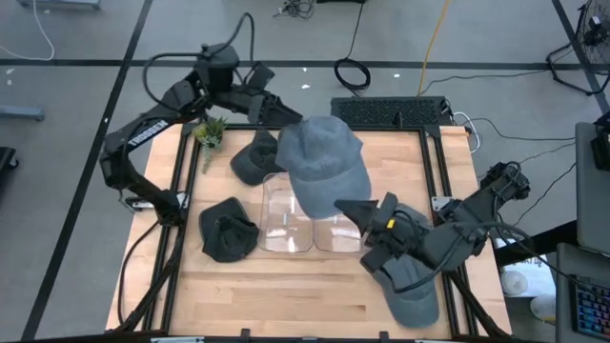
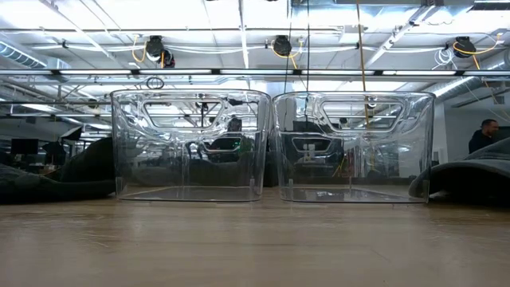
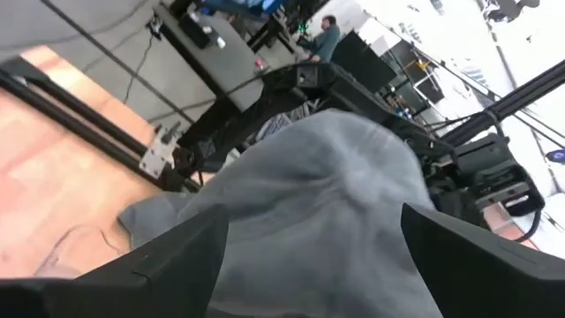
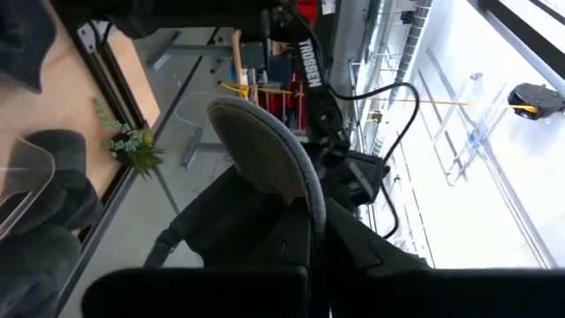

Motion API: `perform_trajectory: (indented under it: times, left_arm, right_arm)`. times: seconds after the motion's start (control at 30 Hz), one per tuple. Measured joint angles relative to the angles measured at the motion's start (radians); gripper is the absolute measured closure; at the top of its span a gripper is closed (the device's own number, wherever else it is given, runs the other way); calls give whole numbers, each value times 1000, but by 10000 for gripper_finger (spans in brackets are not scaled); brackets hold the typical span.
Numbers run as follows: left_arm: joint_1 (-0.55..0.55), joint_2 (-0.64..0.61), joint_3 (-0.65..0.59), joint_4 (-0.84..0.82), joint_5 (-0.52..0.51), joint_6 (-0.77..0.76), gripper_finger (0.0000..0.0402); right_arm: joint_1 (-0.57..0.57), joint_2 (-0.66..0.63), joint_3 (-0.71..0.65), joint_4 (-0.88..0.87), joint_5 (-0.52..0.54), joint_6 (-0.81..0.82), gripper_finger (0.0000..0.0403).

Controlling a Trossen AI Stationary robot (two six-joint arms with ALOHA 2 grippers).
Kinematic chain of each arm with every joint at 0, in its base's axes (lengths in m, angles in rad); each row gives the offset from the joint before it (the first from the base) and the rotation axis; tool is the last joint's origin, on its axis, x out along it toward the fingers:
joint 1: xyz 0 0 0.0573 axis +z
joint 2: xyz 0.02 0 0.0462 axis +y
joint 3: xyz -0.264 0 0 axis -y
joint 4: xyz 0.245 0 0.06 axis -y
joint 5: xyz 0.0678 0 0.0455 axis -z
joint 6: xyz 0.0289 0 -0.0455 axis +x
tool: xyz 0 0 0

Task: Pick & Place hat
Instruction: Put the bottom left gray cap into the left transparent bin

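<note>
Pinching shut with the right gripper point(image 1: 355, 211) on the brim point(image 4: 274, 159) of the grey cap point(image 1: 319, 157), and carrying that cap raised above the clear bins point(image 1: 286, 221), mostly over their far edge. Judging from the level view across the table, not yet lowering anything inside the clear bins point(image 2: 191, 143), both showing only bare walls and floors. Reading the cap's long axis as running from the brim, over the right-hand bin, up to the crown point(image 3: 353, 177) beyond the bins' far side. Reaching in at that crown end with the left gripper point(image 1: 270, 112), spreading its fingers point(image 3: 177, 256) wide on either side of the crown and not clamping it. Leaving the hold, then, to the right gripper alone, sitting at the brim end with the cap stretching away from it toward the left arm. Judging the coming move as turning on this: handing the cap over in the air, with the left gripper closing on the crown and the right gripper letting go of the brim. Noting, around the bins, a dark hat point(image 1: 229, 229) on the table point(image 1: 286, 295) just left of them, a dark cap point(image 1: 250, 160) beyond their far left corner, a small plant point(image 1: 210, 131) farther out that way, and a second grey cap point(image 1: 412, 291) lying to their near right under the right arm.
</note>
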Motion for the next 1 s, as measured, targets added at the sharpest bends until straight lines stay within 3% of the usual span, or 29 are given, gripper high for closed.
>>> perform_trajectory:
  times: [0.43, 0.53, 0.7, 1.0]
  left_arm:
    - [-65, 14, 0, 73, 27, -27, 56]
    - [-78, 14, 0, 73, 39, -35, 71]
    - [-102, 14, 0, 73, 52, -36, 149]
    - [-104, 14, 0, 73, 52, -30, 348]
  right_arm:
    - [-24, 0, 0, 10, -51, 23, 403]
    - [-34, 0, 0, 6, -60, 26, 403]
    - [-47, 0, 0, 5, -63, 29, 403]
    - [-49, 0, 0, 2, -80, 56, 403]
